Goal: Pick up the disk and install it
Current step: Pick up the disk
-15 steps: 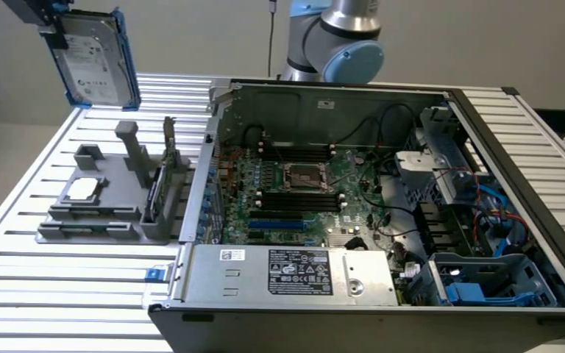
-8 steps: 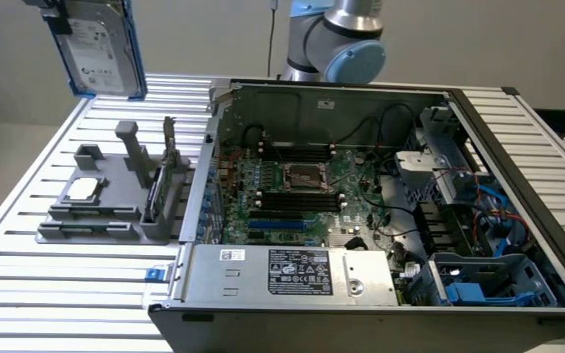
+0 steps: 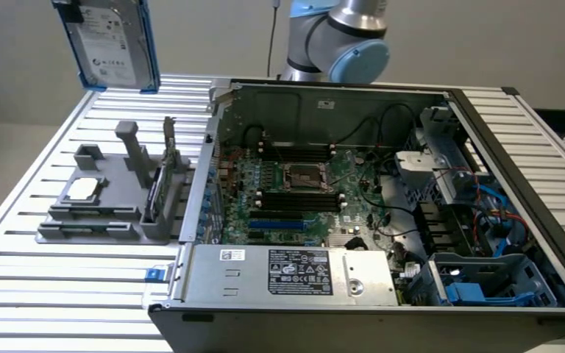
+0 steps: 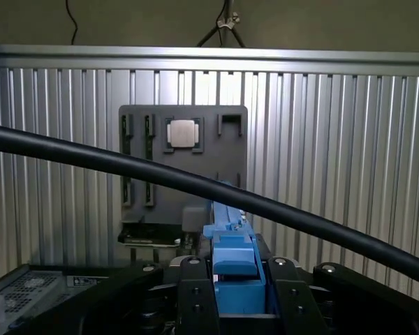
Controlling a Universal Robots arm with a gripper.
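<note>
Your gripper [image 4: 235, 289] is clamped on the disk [image 3: 106, 40]. The fingers [image 4: 195, 296] press from both sides on its blue frame, which sits squarely between them. The disk hangs edge-down past the fingertips, close to upright with a slight lean, high in the air. The grey holder [image 3: 96, 213] with the chip [image 4: 183, 132] lies well beyond the fingertips, on the slatted table [image 3: 27, 294]. The open case [image 3: 518, 147] stands off to one side of them. A black cable [image 4: 91, 157] crosses between the camera and the fingers without touching the disk.

Treat the disk as stiff and fairly heavy for its size; it will not bend. I judge the plastic frame to be the weak part, likely to give a little under a hard squeeze. The bare metal and the label look smooth, so they would offer less hold than the frame.

You hold it at one end, so most of its length hangs beyond the fingertips and can lever against them if you swing it. It probably takes knocks badly, so keep its free end from striking the case wall.
</note>
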